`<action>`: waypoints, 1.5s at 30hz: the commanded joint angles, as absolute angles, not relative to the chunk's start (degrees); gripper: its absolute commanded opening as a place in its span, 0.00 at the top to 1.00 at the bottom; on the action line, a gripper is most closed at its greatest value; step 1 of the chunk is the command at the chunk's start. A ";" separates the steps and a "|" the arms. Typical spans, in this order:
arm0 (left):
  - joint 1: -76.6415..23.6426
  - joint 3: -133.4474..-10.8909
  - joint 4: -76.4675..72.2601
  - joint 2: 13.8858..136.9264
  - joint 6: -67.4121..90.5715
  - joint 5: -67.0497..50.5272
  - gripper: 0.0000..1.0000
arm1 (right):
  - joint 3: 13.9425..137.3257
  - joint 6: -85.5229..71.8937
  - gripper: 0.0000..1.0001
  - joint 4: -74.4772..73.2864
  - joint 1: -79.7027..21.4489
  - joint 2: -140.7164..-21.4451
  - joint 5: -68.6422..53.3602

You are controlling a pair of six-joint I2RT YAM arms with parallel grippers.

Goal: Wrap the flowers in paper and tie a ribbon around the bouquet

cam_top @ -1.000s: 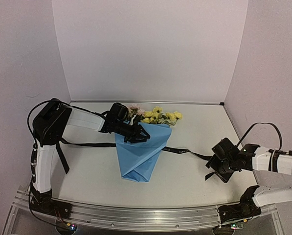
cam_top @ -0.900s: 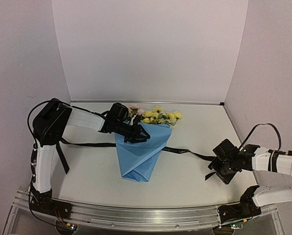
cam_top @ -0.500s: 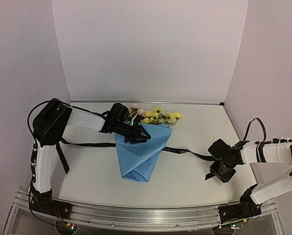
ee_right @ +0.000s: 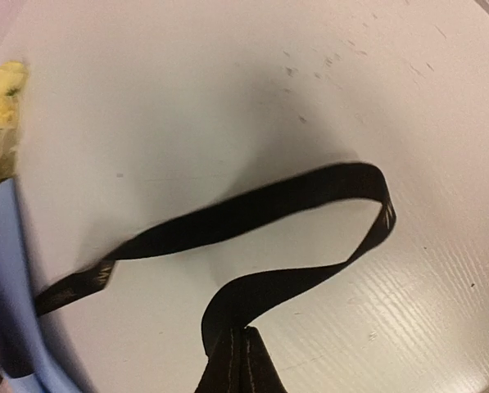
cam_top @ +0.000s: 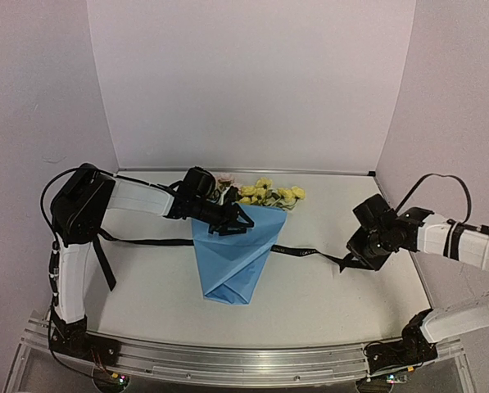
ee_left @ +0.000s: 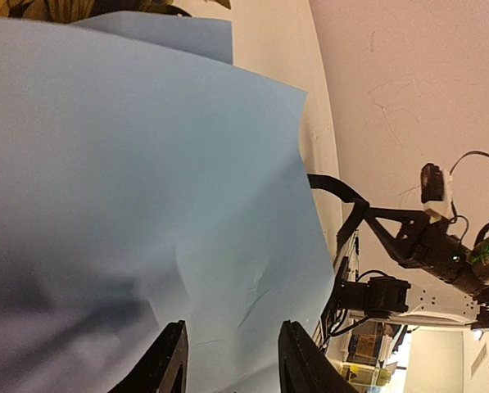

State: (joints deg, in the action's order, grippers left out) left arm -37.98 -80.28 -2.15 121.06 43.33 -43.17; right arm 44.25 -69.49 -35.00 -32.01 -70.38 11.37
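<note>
Pale table (cam_top: 326, 303) is the biggest thing here, and everything sits on it. Roughly in the middle lies the paper (cam_top: 232, 254), folded into a light blue cone with the wide end on the far side and the tip toward the near edge. The black ribbon (cam_top: 301, 252) runs across the table from left to right. It disappears at the cone and comes out the other side, and its right end is lifted in a loop. The flowers (cam_top: 269, 195) poke out of the cone's wide end, mostly yellow, with a bit of pink on the left.

The left gripper (cam_top: 234, 223) sits at the cone's top left edge with its fingers parted. On its wrist cam there's just blue paper behind the gap, and I can't see anything pinched. The right gripper (cam_top: 360, 258) is well off to the right, clamped tight on the ribbon's end.
</note>
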 commanded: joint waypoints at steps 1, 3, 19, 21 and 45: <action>-38.14 -83.25 -2.54 117.51 42.40 -43.10 0.60 | 52.63 -64.80 1.00 -38.10 -33.04 -68.65 10.12; -38.14 -83.47 -2.61 117.80 42.58 -43.46 0.61 | 56.00 -63.67 1.00 -38.25 -34.33 -69.49 8.60; -31.75 -65.74 -4.55 101.31 46.31 -33.60 0.60 | 91.74 -59.42 1.00 -36.88 -44.38 -92.23 -3.16; -28.43 -61.41 -2.25 95.49 47.13 -28.42 0.57 | 96.91 -59.30 1.00 -36.74 -45.29 -96.37 -5.45; -10.14 -39.63 33.70 69.39 62.68 28.03 0.42 | 126.34 -55.08 1.00 -22.06 -47.41 -133.79 -24.41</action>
